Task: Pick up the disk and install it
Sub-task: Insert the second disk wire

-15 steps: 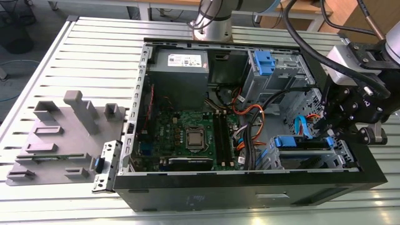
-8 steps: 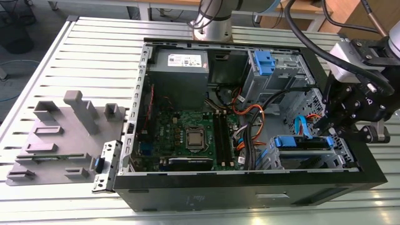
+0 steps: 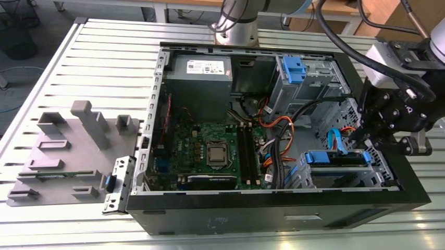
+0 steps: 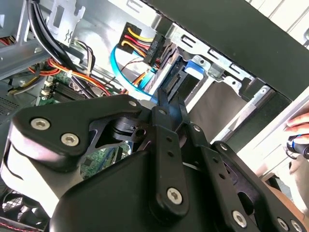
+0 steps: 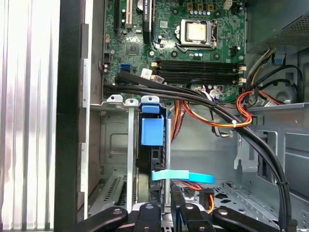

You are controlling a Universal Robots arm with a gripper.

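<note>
1. We count one disk, standing edge-on in a drive bay of the open case, its blue handle showing.
2. One gripper is poised at the disk's connector end; we cannot tell whether it clamps.
3. One separate blue bracket sits in another bay.
4. One person's hand is outside the case.
</note>
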